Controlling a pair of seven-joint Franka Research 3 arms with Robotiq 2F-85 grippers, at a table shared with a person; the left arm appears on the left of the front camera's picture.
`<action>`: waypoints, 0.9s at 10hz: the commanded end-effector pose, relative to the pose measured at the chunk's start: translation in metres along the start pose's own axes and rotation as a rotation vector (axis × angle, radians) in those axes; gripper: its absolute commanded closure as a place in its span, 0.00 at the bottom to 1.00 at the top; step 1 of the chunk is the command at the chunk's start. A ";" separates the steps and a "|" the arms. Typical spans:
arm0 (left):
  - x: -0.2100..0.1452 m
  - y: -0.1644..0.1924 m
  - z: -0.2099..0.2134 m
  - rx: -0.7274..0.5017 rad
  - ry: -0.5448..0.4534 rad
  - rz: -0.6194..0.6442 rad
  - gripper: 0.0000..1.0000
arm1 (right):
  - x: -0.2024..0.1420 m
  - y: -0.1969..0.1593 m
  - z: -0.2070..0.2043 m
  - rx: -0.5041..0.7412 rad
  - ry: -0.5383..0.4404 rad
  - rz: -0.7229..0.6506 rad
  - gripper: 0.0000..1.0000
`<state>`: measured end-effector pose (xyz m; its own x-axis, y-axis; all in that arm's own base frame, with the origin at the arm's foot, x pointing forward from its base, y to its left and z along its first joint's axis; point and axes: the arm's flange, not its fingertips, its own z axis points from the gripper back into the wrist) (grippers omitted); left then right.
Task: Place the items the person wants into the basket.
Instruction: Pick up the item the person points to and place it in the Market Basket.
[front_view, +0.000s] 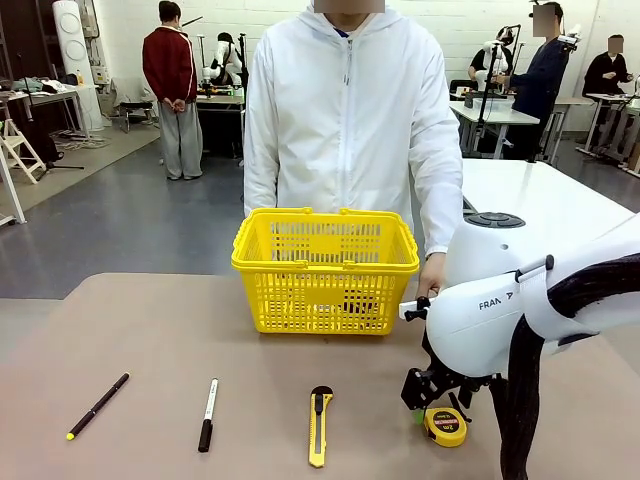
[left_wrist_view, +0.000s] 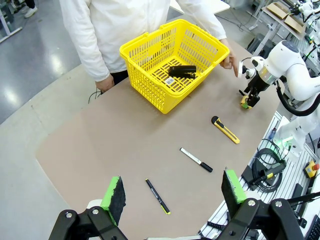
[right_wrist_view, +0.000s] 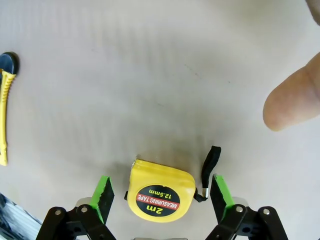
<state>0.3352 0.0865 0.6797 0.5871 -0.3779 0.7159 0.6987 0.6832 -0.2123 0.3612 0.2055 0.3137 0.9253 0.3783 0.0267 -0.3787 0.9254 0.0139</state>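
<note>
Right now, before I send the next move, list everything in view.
basket: one, yellow, far middle of table
black object: one, black, inside the basket
pen: one, black with yellow tip, near left
marker: one, white with black cap, right of pen
utility knife: one, yellow-black, near middle
tape measure: one, yellow-black, near right
person's pointing hand: one, right of basket
person's other hand: one, at far edge
left tool: one, open, above the table
right tool: one, open, straddling the tape measure
</note>
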 end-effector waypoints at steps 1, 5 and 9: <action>-0.001 0.001 0.001 -0.015 -0.012 -0.017 0.00 | -0.006 -0.002 -0.007 0.039 0.030 0.015 0.00; -0.001 0.001 0.001 -0.015 -0.012 -0.017 0.00 | -0.006 -0.004 -0.008 0.043 0.054 0.018 0.00; -0.001 0.001 0.001 -0.015 -0.012 -0.017 0.00 | -0.005 -0.007 -0.010 0.045 0.078 0.031 0.54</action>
<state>0.3352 0.0865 0.6797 0.5871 -0.3779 0.7159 0.6987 0.6832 -0.2123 0.3586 0.1980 0.3051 0.9180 0.3949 -0.0355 -0.3941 0.9187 0.0274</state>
